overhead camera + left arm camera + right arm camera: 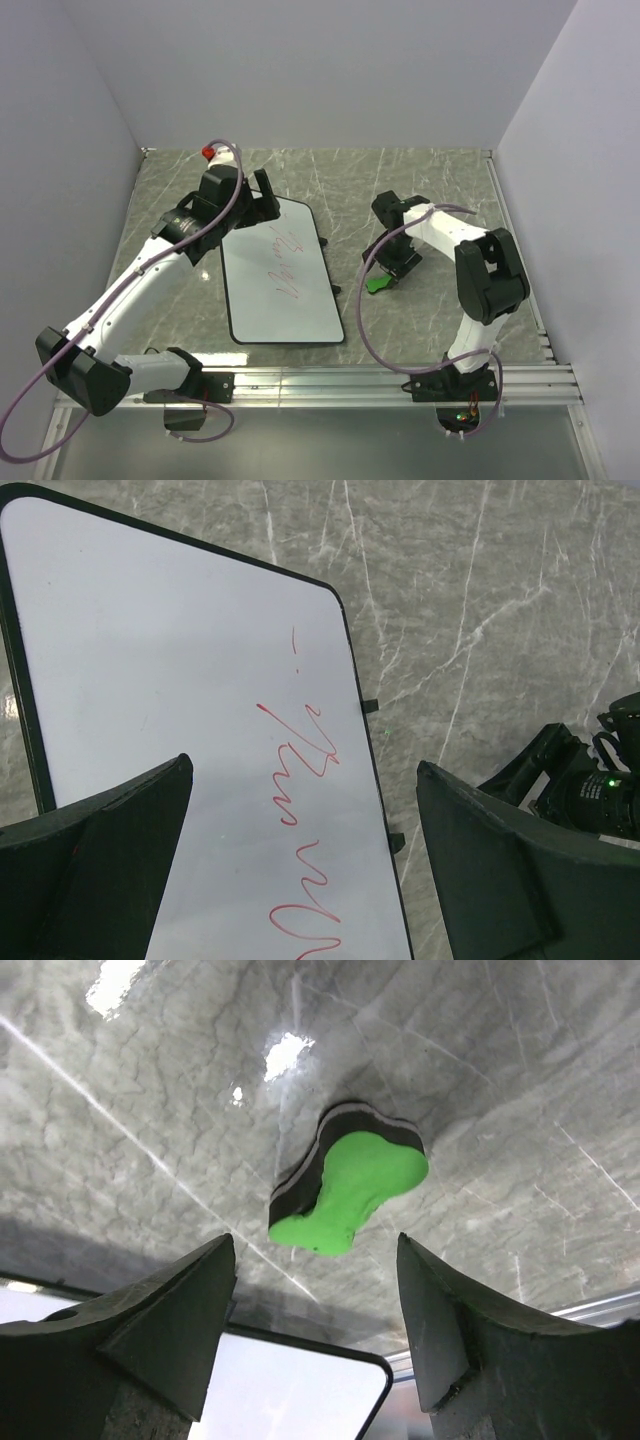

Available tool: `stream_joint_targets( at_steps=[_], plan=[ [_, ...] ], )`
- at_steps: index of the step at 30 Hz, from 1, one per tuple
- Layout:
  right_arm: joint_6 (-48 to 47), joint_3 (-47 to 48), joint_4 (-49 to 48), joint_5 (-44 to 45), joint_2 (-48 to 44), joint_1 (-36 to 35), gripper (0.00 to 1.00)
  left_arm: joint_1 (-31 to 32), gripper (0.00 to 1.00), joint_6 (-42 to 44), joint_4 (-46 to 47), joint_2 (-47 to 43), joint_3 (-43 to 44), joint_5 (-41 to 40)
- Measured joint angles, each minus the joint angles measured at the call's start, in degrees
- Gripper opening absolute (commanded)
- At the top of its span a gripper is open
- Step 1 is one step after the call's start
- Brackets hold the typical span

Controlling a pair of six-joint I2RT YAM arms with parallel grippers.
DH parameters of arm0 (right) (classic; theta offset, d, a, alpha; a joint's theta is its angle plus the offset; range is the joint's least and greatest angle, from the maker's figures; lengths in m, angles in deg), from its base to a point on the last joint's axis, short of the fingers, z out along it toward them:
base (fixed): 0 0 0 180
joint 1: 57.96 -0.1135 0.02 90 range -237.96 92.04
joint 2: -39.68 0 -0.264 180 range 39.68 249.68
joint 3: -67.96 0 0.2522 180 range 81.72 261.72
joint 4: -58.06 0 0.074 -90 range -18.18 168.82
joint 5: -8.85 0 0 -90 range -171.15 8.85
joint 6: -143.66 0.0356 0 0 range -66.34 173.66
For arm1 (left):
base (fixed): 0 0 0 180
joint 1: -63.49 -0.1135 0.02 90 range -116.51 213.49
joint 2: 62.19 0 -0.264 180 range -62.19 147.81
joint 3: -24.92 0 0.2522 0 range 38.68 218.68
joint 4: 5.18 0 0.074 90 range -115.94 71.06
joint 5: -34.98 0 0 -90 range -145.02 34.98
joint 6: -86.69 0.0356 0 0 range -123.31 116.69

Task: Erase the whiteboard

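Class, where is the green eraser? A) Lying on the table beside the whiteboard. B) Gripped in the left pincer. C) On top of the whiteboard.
A: the green eraser lies on the marble table, clear of the whiteboard.

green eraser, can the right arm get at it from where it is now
Probably yes: the right hand hangs just above the green eraser with its jaws apart, and the eraser lies on the table with nothing between them; the whiteboard sits off to one side.
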Motion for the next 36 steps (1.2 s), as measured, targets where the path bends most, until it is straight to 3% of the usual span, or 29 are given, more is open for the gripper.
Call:
stream_joint_targets(
  at_steps=[12,27,36],
  plan=[
    [0.5,-5.09,-1.95,-0.35,-1.7,-0.22,0.71,1.51,0.99,0.44,0.02,0.04,0.0,-0.02],
    [0.42,-3.26,-5.6,0.31,-1.51,-0.31,0.68,3.32,0.99,1.51,-0.24,0.48,0.0,-0.59],
    [-0.28,-5.66,-5.92,0.13,-6.93,-0.33,0.68,3.32,0.99,1.88,-0.24,0.48,0.0,-1.36]
  ],
)
